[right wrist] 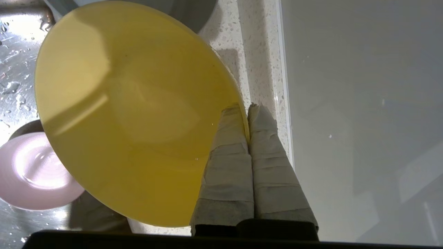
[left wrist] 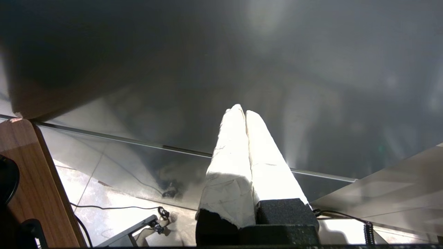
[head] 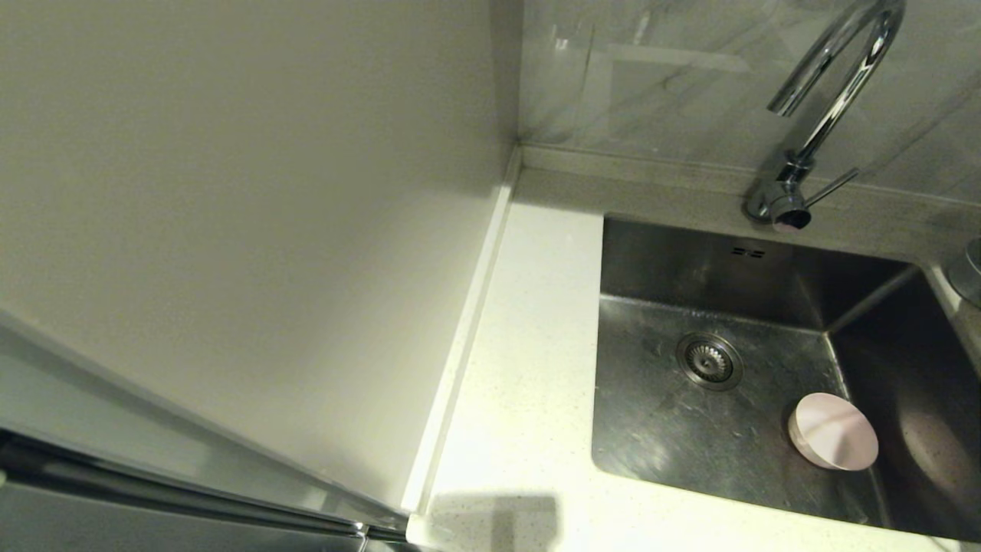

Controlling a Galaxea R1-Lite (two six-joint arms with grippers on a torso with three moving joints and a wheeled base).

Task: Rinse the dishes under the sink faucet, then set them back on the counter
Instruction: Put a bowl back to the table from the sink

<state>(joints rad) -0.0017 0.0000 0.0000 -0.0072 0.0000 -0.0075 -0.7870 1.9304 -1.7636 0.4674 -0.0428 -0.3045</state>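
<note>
Seemingly midway, the right gripper (right wrist: 248, 119) pinches the rim of the round yellow-green bowl (right wrist: 131, 110) over the speckled white counter (right wrist: 256, 69), while the pale pink bowl (head: 833, 431) waits in the steel sink (head: 713, 429); the left gripper (left wrist: 245, 112) idles, pressed together.

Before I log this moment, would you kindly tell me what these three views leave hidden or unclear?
- Head view: neither arm appears; the yellow-green bowl is out of frame. Only the pink bowl shows in the sink.
- Right wrist view: the yellow-green bowl, pinched at its rim by the right pincer, covers most of the sink and part of a grey dish.
- Left wrist view: the left pincer faces a dark panel; no dishes show.
</note>
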